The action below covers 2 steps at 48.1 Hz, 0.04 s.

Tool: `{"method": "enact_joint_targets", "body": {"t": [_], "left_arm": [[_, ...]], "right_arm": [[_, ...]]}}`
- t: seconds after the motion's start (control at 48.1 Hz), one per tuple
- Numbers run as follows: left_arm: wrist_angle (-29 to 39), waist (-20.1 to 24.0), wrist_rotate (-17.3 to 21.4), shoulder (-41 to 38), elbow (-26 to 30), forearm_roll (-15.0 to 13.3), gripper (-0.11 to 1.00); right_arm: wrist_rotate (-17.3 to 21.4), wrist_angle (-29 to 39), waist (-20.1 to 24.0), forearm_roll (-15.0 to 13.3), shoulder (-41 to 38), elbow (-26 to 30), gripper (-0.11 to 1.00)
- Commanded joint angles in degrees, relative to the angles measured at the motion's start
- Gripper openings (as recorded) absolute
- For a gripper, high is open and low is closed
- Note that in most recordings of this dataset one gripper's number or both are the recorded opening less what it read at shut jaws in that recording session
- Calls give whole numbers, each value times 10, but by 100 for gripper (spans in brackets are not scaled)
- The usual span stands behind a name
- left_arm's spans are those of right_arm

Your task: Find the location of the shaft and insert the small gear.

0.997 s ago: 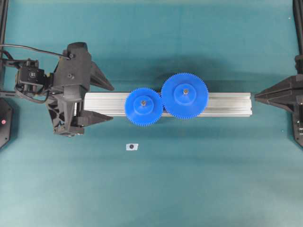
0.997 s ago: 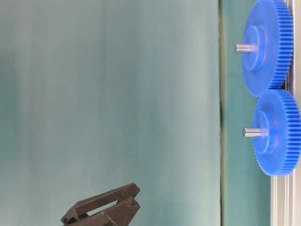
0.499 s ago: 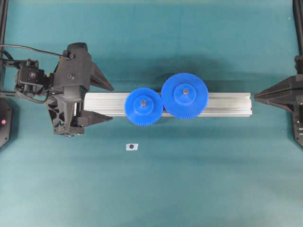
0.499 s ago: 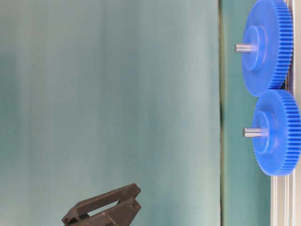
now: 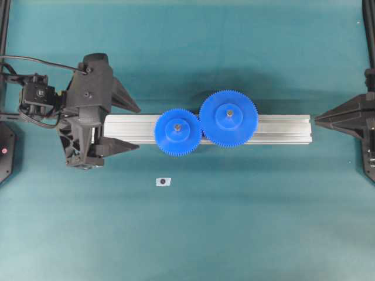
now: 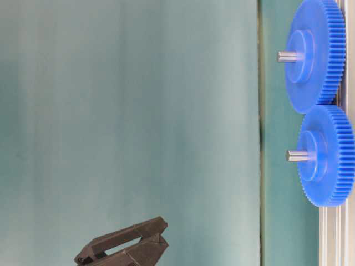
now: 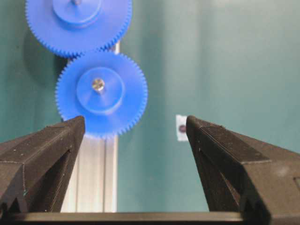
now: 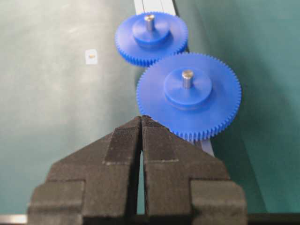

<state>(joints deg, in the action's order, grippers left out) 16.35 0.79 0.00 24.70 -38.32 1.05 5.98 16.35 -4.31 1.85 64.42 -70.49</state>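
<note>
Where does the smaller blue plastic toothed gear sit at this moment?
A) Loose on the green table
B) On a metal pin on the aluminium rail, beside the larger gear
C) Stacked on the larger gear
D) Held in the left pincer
B: the smaller blue plastic toothed gear sits on the silver aluminium rail with a thin grey metal pin poking through its hub, teeth against the larger blue gear.

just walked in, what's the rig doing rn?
Nothing is being handled. The small gear sits on its shaft on the aluminium rail, teeth meshed with the large gear beside it. The left pincer is wide open and empty at the rail's left end. The right pincer is shut and empty, off the rail's right end. A small white tag lies on the green mat near the rail. The insertion looks done.
</note>
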Motion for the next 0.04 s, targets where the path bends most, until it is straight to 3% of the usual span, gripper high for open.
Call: {"method": "enact_joint_targets", "body": {"t": [0.0,0.021], "left_arm": [[-5,-3,-1,8,7,2,88],[-5,-3,-1,8,7,2,88]], "right_arm": [[5,-4,0,0,-3,5,2],[5,-4,-1,0,-3,5,2]]}}
